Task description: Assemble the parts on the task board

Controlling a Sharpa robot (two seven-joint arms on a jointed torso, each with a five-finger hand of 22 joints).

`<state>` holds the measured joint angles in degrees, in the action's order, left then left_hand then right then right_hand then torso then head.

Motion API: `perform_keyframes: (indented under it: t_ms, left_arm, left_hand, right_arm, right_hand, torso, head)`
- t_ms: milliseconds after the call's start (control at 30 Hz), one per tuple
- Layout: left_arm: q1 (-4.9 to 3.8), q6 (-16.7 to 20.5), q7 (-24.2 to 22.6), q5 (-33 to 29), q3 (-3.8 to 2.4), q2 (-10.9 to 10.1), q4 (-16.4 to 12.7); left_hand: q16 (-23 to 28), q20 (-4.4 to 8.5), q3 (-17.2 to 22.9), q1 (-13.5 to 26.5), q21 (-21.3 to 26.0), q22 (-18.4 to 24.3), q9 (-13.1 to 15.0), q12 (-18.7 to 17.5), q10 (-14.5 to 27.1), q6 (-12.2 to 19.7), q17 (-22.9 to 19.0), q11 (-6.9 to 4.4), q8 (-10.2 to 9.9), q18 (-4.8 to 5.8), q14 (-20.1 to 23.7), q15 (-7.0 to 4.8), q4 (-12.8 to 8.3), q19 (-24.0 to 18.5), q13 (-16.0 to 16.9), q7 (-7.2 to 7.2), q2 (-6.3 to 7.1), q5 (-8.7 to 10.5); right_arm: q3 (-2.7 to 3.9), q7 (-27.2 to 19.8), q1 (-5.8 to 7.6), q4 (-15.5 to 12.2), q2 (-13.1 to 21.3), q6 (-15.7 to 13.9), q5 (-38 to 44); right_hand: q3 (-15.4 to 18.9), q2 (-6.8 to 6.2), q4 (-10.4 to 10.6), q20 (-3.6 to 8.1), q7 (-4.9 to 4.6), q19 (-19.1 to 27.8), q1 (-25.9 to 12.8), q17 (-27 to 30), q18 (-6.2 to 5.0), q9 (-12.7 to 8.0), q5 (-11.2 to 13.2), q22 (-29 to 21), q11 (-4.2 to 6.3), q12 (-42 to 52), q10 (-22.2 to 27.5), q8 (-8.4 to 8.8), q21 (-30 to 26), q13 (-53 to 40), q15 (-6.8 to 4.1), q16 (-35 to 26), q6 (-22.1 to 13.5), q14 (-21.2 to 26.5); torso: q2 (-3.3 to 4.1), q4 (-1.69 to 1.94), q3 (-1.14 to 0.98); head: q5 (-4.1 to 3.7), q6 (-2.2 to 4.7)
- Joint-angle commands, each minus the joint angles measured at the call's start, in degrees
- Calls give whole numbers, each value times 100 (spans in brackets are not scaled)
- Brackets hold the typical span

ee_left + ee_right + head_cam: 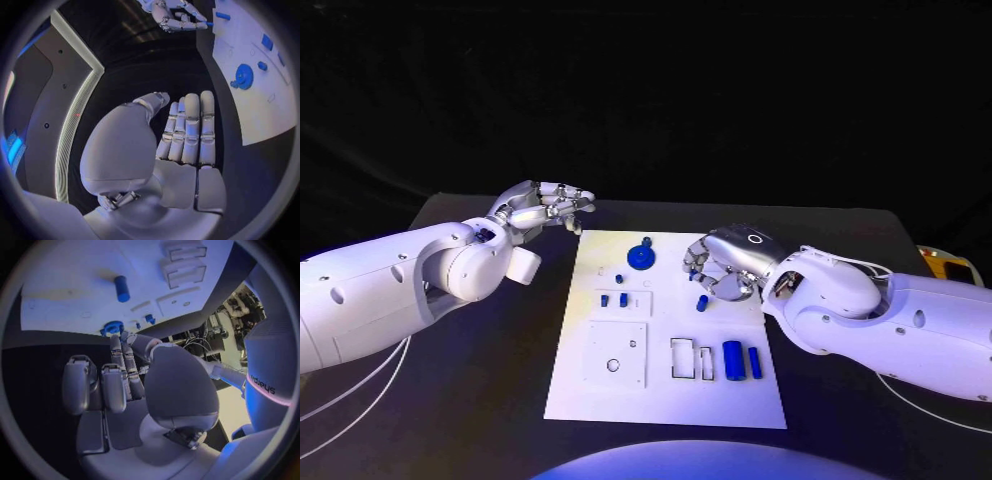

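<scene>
— Black matte table (473,420) underneath, and nearest us on the flat white task board (668,390) lie two smooth blue cylinders (741,359) beside rectangular frames (691,358).

— And the right hand (726,265)?

— Curled over the board's right edge; it grips a small blue peg between the fingertips.

— Further back?

— A round blue disc part (640,256) sits near the far end. The left hand (542,208) hovers off the board's far left corner, fingers bent, holding nothing.

Two bulky white arms with rounded, glossy shells and small dark screw holes. Silver segmented left hand (542,208) and right hand (728,260), the latter bearing a ring mark. Thin white cables beneath both forearms.
</scene>
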<state>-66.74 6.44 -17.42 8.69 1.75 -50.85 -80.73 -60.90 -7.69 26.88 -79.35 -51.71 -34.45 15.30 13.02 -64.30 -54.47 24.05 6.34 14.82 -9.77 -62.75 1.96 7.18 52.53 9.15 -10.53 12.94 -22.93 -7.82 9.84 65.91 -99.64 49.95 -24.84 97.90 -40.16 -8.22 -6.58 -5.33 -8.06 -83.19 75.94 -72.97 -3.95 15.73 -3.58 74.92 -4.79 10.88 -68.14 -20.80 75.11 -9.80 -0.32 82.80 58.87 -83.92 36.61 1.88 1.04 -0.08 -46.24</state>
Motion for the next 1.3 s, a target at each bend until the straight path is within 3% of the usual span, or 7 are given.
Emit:
perform_keyframes:
  t_ms: [33, 267, 667, 1300]
  left_arm:
    - [1, -92, -16, -20, 0, 29, -4]
    - [4, -92, -28, -23, 4, 69, -6]
    - [6, -110, -28, -38, 6, 162, -10]
    - [5, -129, 25, -39, 7, 140, -17]
  left_hand:
    - [30, 0, -26, -61, 27, 6, -7, 15, 38, 35, -9, 8, -30, -74, 35, 18, -12, 28, 5, 4, -5, 3]
    - [38, -1, -20, -89, 35, 12, -7, 23, 42, 31, -12, 7, -27, -76, 38, 19, -21, 36, 7, 6, -30, -16]
    - [42, -7, -53, -50, 51, 22, -10, 33, 52, 35, -12, 15, -30, -73, 38, 29, 11, 42, 8, -1, -27, -13]
    - [46, -9, -62, -51, 67, 34, -17, 39, 72, 59, -12, 21, -44, -74, 36, 31, 26, 51, 8, -11, -44, -24]
  right_arm:
    - [-3, -154, -74, -89, -108, -140, -139]
    - [-16, -286, -312, -109, -440, -102, -169]
    - [-63, -401, -713, 179, -946, -30, -145]
    - [-93, -446, -833, 350, -1126, 22, -145]
  right_hand:
    - [-36, 27, -5, 4, -9, -20, 34, 5, 62, 2, -14, 866, 81, -21, -110, 30, 9, -3, -20, -4, 14, -255]
    - [-49, 16, -27, 2, -14, -11, 31, 17, 58, -1, -18, 861, 75, -33, -103, 43, -10, 1, -15, -10, 3, -253]
    - [-59, 13, -41, 0, -19, -2, 28, 17, 53, -4, -24, 855, 70, -42, -96, 52, -30, 4, -12, -9, -3, -253]
    - [-46, -2, -43, -9, -30, 0, -30, 23, 53, -4, -24, 861, 60, -58, -94, 63, -29, 6, -1, -12, -2, -252]
  torso:
    - [-5, 1, 1]
    - [1, 3, 4]
    - [4, 1, 10]
    - [4, -5, 10]
  head:
    - [89, -37]
    - [246, -48]
    - [385, -99]
    - [454, -172]
